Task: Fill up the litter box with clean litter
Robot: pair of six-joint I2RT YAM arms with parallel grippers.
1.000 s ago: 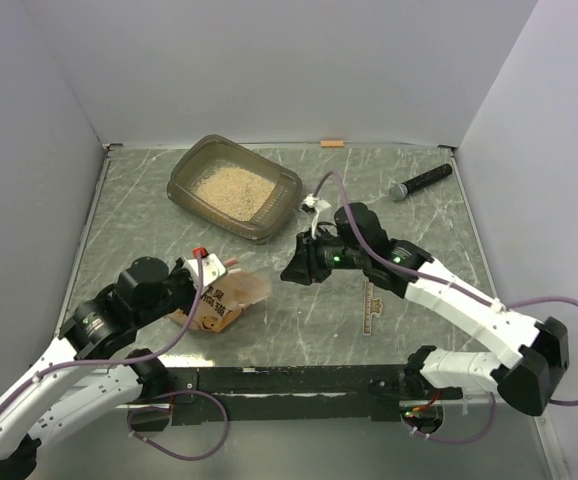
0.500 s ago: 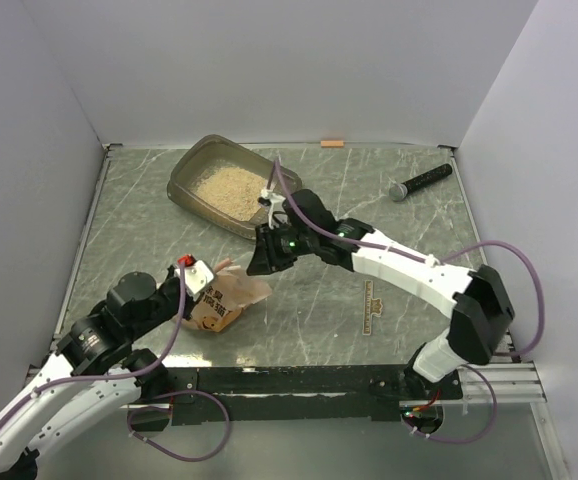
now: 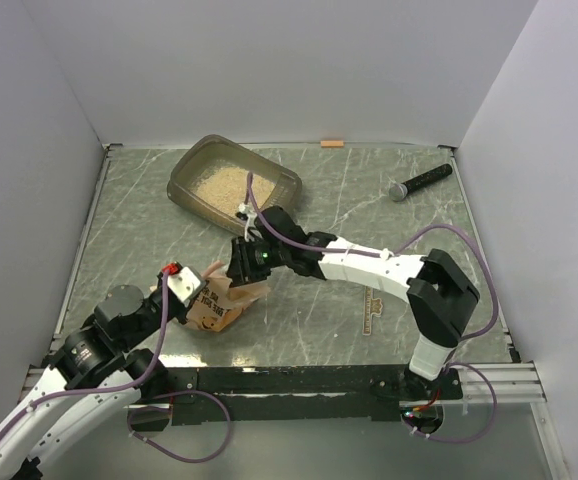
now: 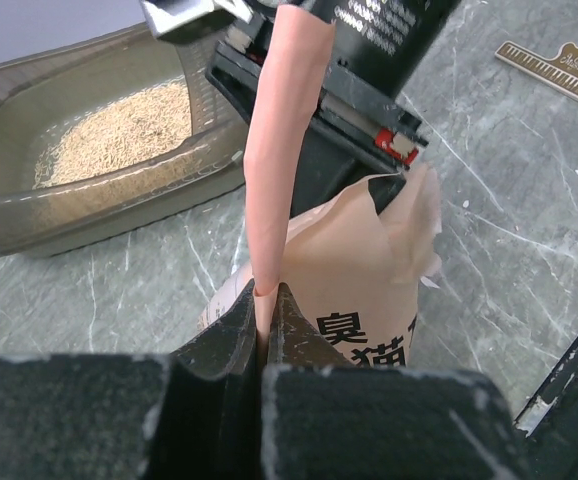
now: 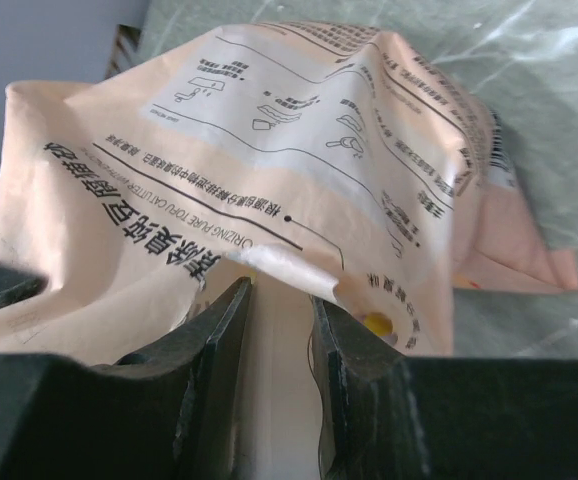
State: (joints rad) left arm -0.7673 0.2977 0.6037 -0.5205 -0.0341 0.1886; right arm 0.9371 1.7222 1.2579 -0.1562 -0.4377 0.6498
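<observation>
back left on the surface, the litter box already has a thin bed of tan litter over its floor. front left, the pouch sits low, well apart from the box and not over it. left pincer is clenched on a thin strip of the pouch's edge. right pincer has its jaws apart, straddling a torn flap of the pouch, not clamped from what i see. my read: box partly filled, and the rest needs the pouch lifted and tipped over it.
</observation>
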